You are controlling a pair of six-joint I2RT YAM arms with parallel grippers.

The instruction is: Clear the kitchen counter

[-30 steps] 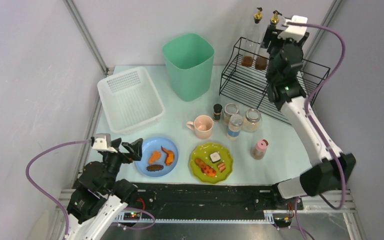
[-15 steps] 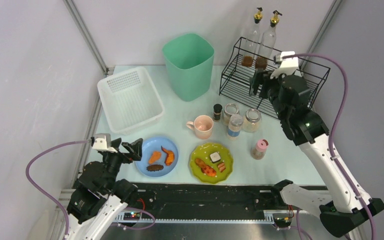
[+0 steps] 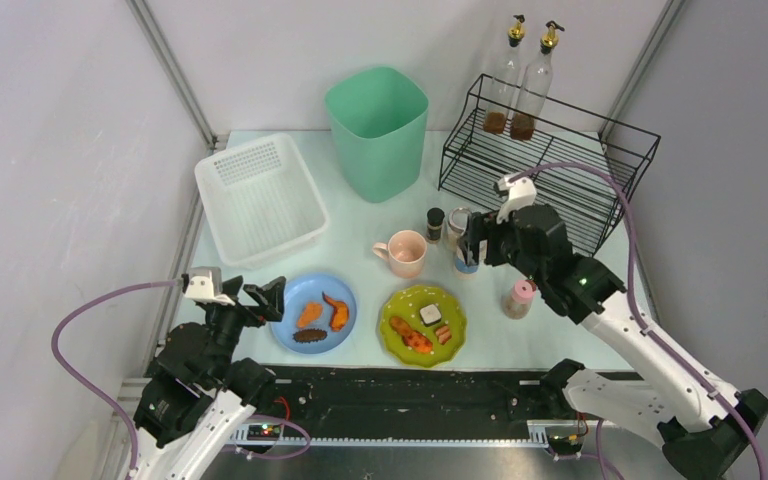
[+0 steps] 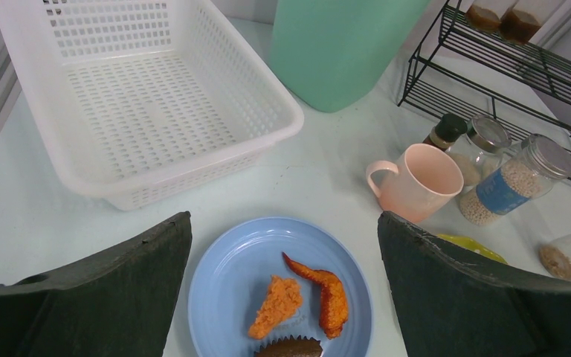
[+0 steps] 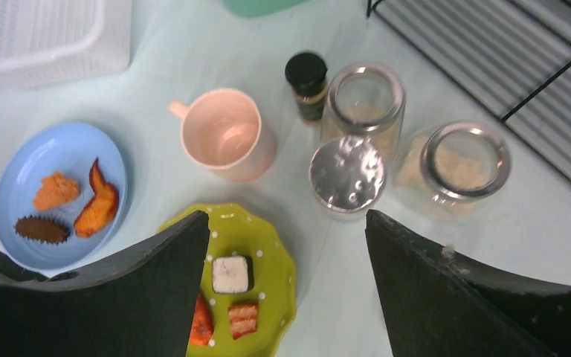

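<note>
- The kitchen counter (image 3: 352, 228), a glossy pale mint-white tabletop, stretches ahead of both arm bases. I judge the clearing barely begun: 2 plates, 1 mug and 5 small jars or shakers are left on it.
- The left gripper (image 4: 284, 219) hangs well above the tabletop at the near left edge, fingers spread wide with nothing between them.
- The white perforated plastic basket (image 3: 260, 195) holds nothing.
- The round blue plate (image 3: 315, 286) carries 3 pieces: an orange breaded chunk, an orange wing and a dark ridged piece.
- The tall mint-green plastic bin (image 3: 380, 160) stands at the back. Nothing shows inside, though its bottom is hard to make out.
- The pale pink ceramic mug (image 3: 406, 266) is empty.
- The scalloped lime-green plate (image 3: 405, 305) holds a white square, orange-red pieces and striped strips.
- The right gripper (image 5: 286, 216) hovers above the jar cluster, fingers well apart, gripping nothing.
- Beneath it stand a dark-capped spice bottle (image 5: 308, 85), a blue-labelled glass jar (image 5: 347, 175) and 2 metal-lidded glass jars (image 5: 364, 100) of pale grains. A pink-capped shaker (image 3: 520, 297) sits further right.
- The black wire rack (image 3: 490, 160) holds 2 tall clear glass bottles (image 3: 533, 90) with brown liquid at the bottom, seemingly the only things already stowed.
</note>
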